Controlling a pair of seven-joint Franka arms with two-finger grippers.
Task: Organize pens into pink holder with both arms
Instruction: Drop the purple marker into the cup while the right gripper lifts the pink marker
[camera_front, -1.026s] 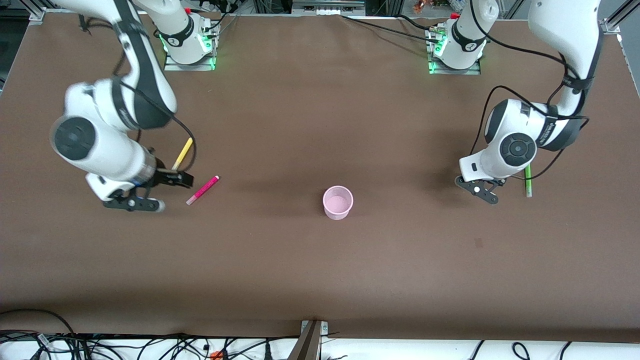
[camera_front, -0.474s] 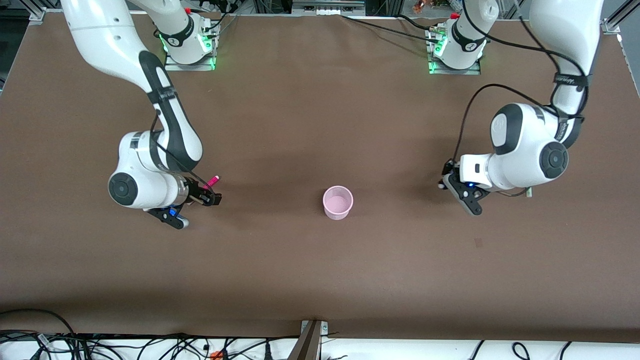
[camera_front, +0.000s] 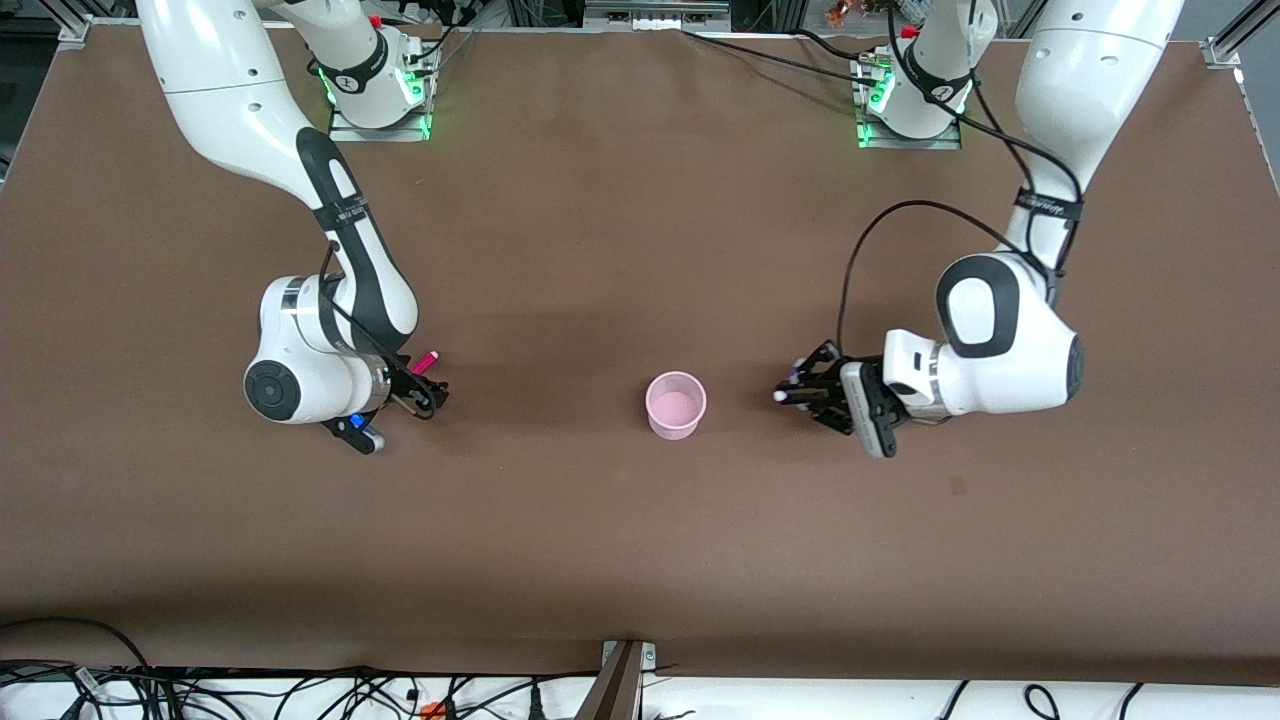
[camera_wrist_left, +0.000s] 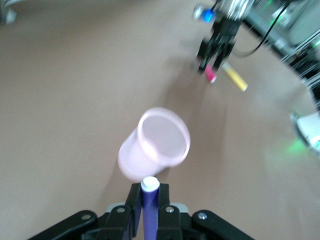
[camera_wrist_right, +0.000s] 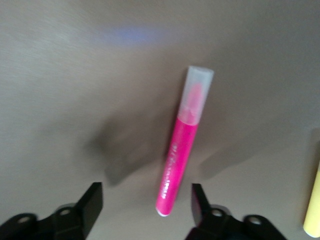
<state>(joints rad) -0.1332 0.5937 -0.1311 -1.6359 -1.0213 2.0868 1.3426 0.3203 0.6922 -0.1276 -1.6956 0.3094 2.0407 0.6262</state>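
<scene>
Since the earlier frames, both arms have swung inward: the left arm's black two-finger gripper (camera_front: 800, 392) has travelled from its end of the table toward the middle, and the right arm's black two-finger gripper (camera_front: 428, 388) has shifted over the magenta pen.

Nearest the front camera, the small round pale pink plastic holder (camera_front: 676, 404) is standing upright on the brown table (camera_front: 640, 540), and no pen is showing inside it in the left wrist view (camera_wrist_left: 159, 142).

Just beside it, toward the left arm's end, the left gripper is hovering well above the table, clenching a slim dark purple marker pen (camera_wrist_left: 149, 205) whose pale tip is pointing at the holder's rim.

Toward the right arm's end, the right gripper is hanging with its fingers (camera_wrist_right: 93, 200) spread wide, straddling the slim magenta-pink marker pen (camera_wrist_right: 182, 145), which is lying flat on the table. A slim yellow marker pen (camera_wrist_left: 235, 77) is lying beside the magenta one, slightly farther back.
</scene>
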